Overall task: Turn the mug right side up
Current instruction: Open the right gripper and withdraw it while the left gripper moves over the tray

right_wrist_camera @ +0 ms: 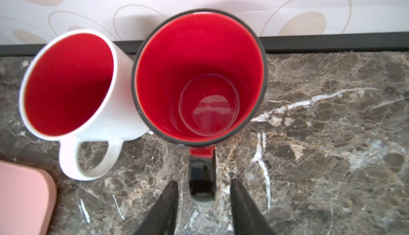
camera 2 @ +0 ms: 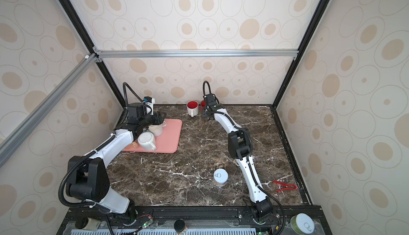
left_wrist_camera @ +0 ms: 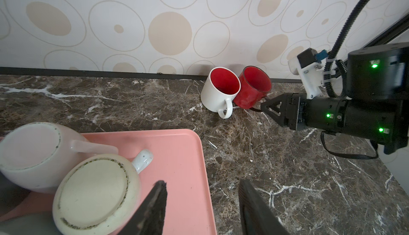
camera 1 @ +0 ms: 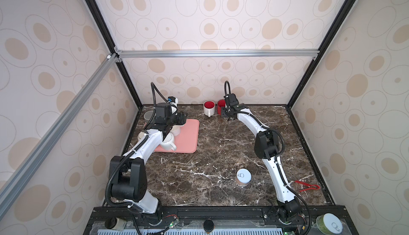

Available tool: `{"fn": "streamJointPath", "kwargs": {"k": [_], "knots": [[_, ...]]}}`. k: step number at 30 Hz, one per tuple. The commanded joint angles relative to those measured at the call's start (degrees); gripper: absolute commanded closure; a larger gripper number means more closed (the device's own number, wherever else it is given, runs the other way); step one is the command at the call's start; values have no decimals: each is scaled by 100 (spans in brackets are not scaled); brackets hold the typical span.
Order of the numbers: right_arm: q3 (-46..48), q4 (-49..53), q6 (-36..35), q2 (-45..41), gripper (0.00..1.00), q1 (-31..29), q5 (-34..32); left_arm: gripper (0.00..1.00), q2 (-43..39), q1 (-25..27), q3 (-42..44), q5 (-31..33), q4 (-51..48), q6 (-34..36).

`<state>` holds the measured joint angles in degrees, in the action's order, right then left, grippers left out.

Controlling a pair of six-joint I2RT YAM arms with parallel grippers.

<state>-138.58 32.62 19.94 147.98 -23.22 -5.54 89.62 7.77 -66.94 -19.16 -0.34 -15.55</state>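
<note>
The red mug [right_wrist_camera: 199, 79] stands right side up near the back edge of the worktop [right_wrist_camera: 332, 134]. Its mouth faces up and I can see down to its bottom. It sits just beside the white mug [right_wrist_camera: 68, 83], and the two look like they touch. Its handle [right_wrist_camera: 202, 174] points at me.

My right gripper [right_wrist_camera: 204, 181] is partly open. One finger is on each side of the handle, with a gap both ways, so I hold nothing. I think this mug is done, and my job now is to get away without bumping it. I should keep the fingers this wide and pull straight back along the line of the handle, not sideways. A sideways nudge could spin the mug or push it into the white one.

My left gripper [left_wrist_camera: 202, 183] is about half open and holds nothing too. It hangs over the edge of the pink tray [left_wrist_camera: 181, 147], close to a cream mug [left_wrist_camera: 95, 191] that is bottom up. I think that one needs turning next.
</note>
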Motion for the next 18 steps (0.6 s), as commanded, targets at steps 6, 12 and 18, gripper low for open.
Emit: {"fn": "streamJointPath", "kwargs": {"k": [6, 12, 18], "knots": [[-71, 119, 183, -366, 54, 5, 184, 47, -413, -15, -135, 115, -253, 228], [984, -31, 194, -1285, 53, -50, 37, 45, -840, -12, -118, 312, -556, 416], [2740, -588, 220, -2678, 53, -113, 9, 40, -1149, -80, -443, 747, -1469, 805]]}}
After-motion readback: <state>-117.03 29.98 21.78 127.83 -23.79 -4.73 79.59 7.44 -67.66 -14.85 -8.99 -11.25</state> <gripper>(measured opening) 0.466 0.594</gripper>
